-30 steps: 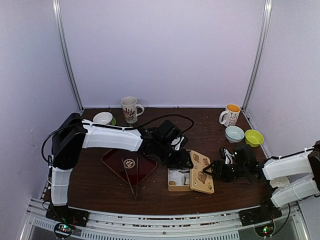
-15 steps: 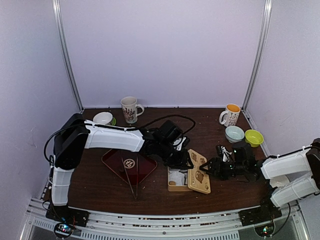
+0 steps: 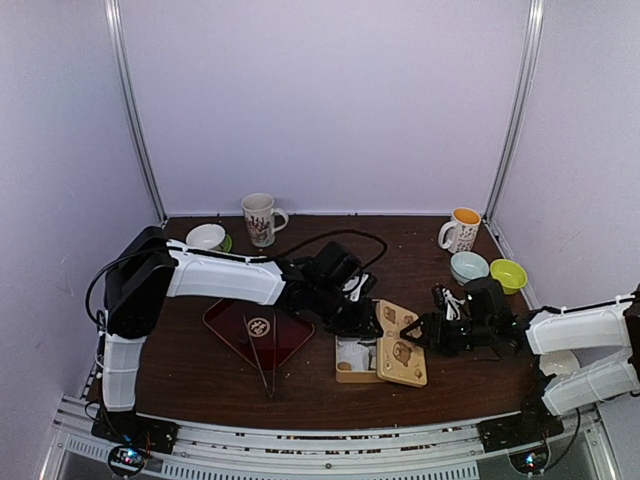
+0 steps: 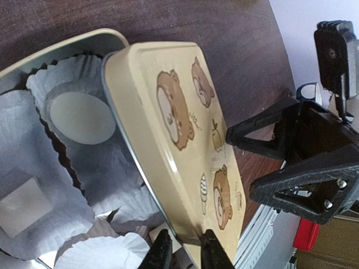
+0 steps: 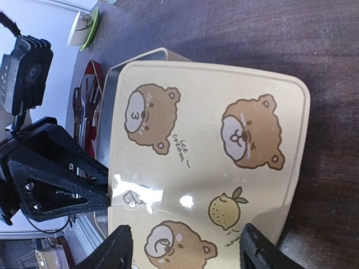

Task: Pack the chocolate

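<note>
Chocolate [image 4: 22, 204] is already sitting in the tin [image 4: 67, 42], lid [image 4: 185, 129] lying half across. Left tool [image 4: 185, 255] is pinching the lid's rim, right tool [image 5: 182, 255] is gaping apart. Seating the lid is probably all that's remaining.

Two white-and-black robot arms, seen from above, with their bases at the bottom corners of the frame. The left arm [image 3: 215, 277] rises from the lower left, bends at a black shoulder and stretches its white forearm rightward to the middle of the frame, with the black wrist angled down. The left gripper [image 4: 188, 253] has its two fingertips drawn close together, pinching the rim of a tin lid [image 4: 179, 129]. The right arm [image 3: 575, 327] comes in low from the right edge, its white forearm nearly level, reaching left toward the centre. The right gripper [image 5: 185, 255] faces the left one from the opposite side, near it but apart. Its black fingers [image 5: 109, 255] are spread wide.
</note>
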